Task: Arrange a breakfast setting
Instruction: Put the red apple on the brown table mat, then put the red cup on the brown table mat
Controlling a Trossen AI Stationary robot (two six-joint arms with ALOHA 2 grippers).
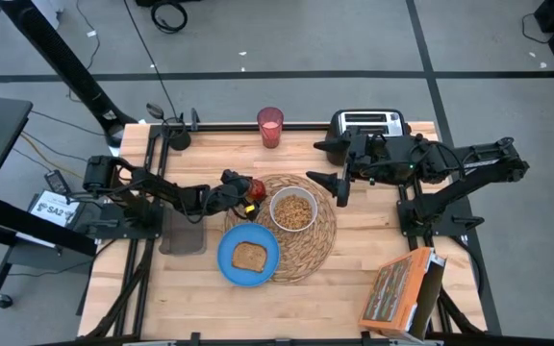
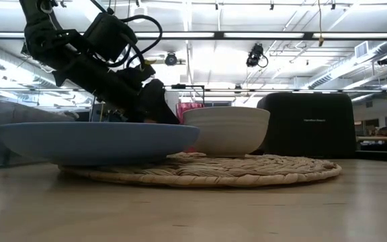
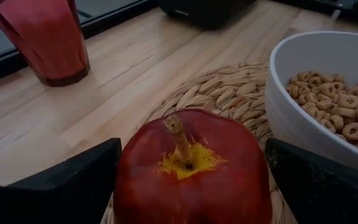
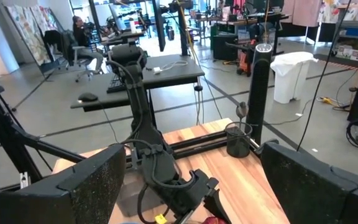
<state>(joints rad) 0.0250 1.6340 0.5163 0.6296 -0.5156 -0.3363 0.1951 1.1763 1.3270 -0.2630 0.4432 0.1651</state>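
A red apple (image 3: pixel 188 180) sits stem up at the far left rim of the round woven placemat (image 1: pixel 315 245). My left gripper (image 3: pixel 191 165) is open, one finger on each side of the apple (image 1: pixel 255 185). On the placemat stand a white bowl (image 1: pixel 293 210) of cereal rings and, overlapping its near left rim, a blue plate (image 1: pixel 231 264) carrying a toast slice (image 1: pixel 249 256). The pink cup (image 1: pixel 270 126) stands at the far edge. A spoon (image 4: pixel 241 111) stands in a black mesh holder (image 4: pixel 238 140) at the far left. My right gripper (image 1: pixel 333 187) hangs open, high above the placemat's far right. My left gripper has its two fingers (image 3: pixel 73 180) close against the apple's two sides (image 3: pixel 126 186); I cannot tell whether they touch it. The fingers come slanting down from the table's left. The apple rests on the placemat's rim with its stem up.
A black toaster (image 1: pixel 368 123) stands at the far right edge. An orange cereal box (image 1: pixel 402 293) lies at the near right corner. A grey see-through bin stands left of the plate. Bare wood shows along the near edge.
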